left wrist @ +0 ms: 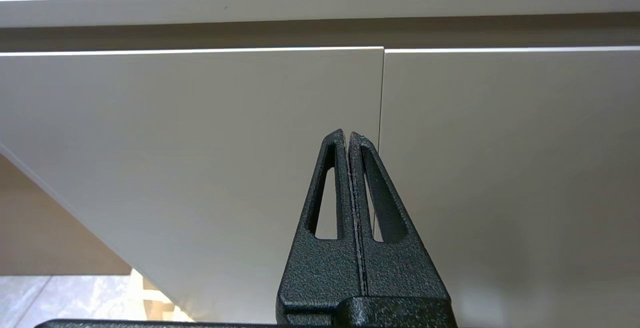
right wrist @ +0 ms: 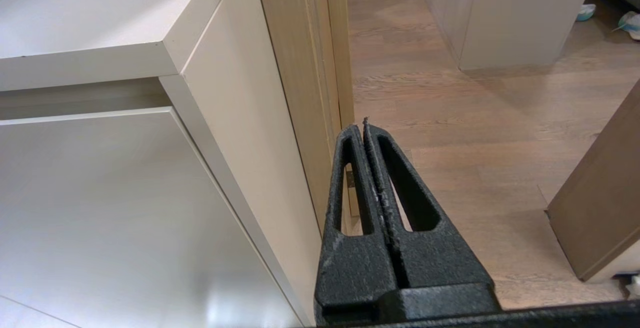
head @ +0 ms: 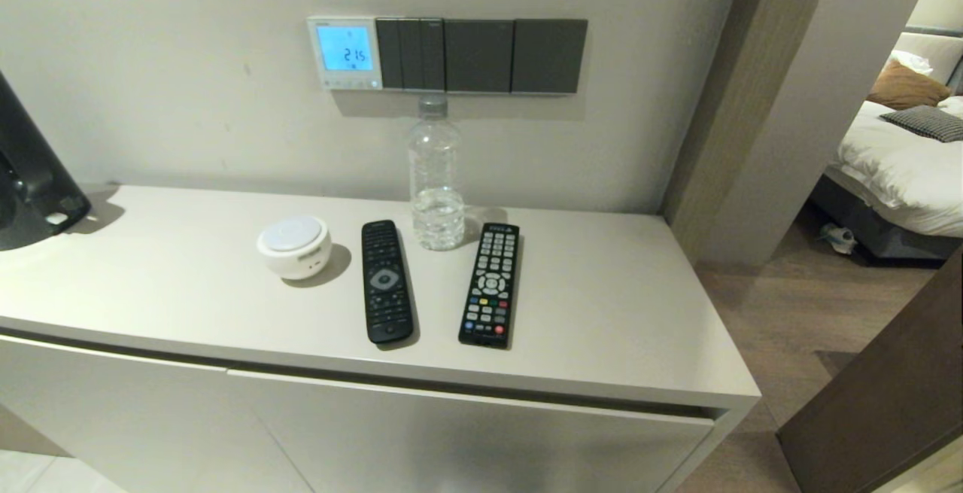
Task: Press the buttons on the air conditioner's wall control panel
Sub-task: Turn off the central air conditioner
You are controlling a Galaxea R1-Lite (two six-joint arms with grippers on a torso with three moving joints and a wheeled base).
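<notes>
Both your left gripper (left wrist: 348,135) and right gripper (right wrist: 361,123) hang closed and empty below the worktop (head: 602,305). The panel (head: 344,53) sits on the wall above the bottle (head: 435,177). Reach carelessly for its buttons (head: 347,83) and you could topple that bottle.

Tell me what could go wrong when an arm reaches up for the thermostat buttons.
1. The bottle stands just below the panel; a rising arm could topple it.
2. The buttons are tiny and beside dark switches, so a miss might flip one.
3. Both grippers sit low by the cabinet, whose edge could snag them.
</notes>
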